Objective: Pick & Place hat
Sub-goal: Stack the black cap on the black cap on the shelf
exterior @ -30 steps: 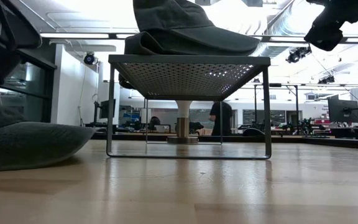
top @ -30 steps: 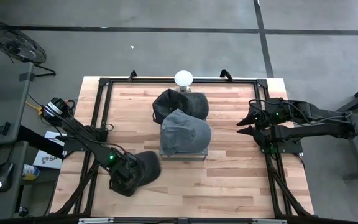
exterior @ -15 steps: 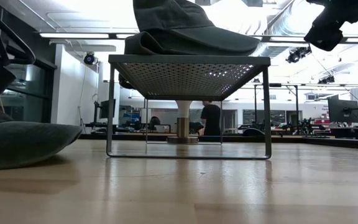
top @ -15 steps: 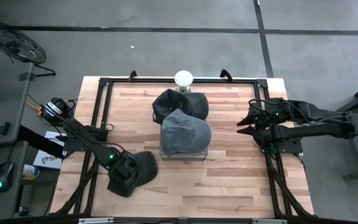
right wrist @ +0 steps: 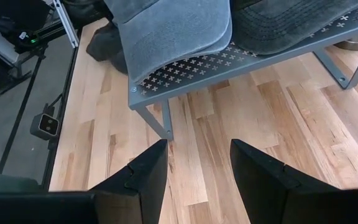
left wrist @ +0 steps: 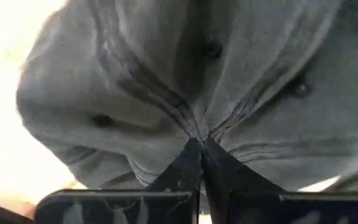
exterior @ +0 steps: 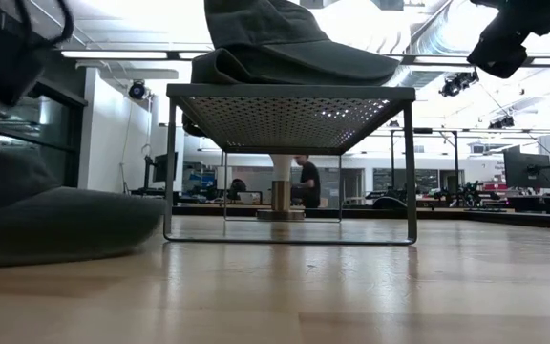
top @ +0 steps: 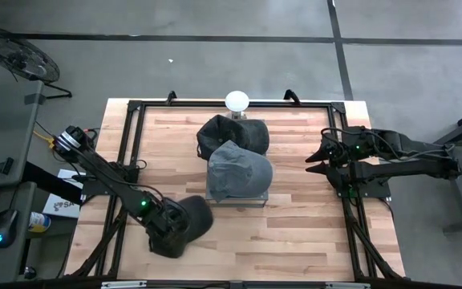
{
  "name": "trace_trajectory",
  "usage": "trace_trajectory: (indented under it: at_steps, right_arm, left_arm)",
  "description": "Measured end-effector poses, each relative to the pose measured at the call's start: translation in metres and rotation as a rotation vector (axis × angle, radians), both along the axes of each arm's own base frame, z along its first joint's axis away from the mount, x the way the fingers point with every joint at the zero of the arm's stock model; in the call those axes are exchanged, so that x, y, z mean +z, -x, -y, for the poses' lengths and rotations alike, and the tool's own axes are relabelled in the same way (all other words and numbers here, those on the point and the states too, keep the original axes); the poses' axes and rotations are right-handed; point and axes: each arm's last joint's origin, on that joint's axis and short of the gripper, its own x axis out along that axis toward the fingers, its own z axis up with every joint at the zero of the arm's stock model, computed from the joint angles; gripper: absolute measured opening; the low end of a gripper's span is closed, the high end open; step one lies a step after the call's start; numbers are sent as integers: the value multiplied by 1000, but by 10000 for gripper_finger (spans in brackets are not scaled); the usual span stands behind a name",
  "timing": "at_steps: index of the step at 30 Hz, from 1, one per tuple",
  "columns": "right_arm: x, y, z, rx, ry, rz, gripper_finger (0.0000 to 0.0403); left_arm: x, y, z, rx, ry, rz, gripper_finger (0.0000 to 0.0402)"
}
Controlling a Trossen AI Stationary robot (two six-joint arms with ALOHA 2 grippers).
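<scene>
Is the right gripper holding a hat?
No, the right gripper is open above bare table, apart from the hats on the rack.

The table [top: 295, 233] is pale striped wood inside a black frame [top: 131, 128]. A grey metal rack [right wrist: 241, 56], punched with small crosses, carries a blue-grey hat [top: 239, 170] and a darker charcoal hat [top: 235, 132]. A third hat [left wrist: 185, 81] is grey with dark eyelets.

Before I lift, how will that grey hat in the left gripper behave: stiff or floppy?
Likely floppy: the hat bunches into folds where the left gripper pinches its crown. It will probably sag and drape once raised. It looks light, so the pinch should hold, though thin fabric might slip.
</scene>
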Motion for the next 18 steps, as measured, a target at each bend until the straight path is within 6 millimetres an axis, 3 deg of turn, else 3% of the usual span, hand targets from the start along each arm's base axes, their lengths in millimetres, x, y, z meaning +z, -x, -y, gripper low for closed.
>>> trace_trajectory:
  at_steps: [18]
  right_arm:
    - [0,0,0,4,-1,1,167]
  left_arm:
    - [109,-22,15,-38,-7,167,0]
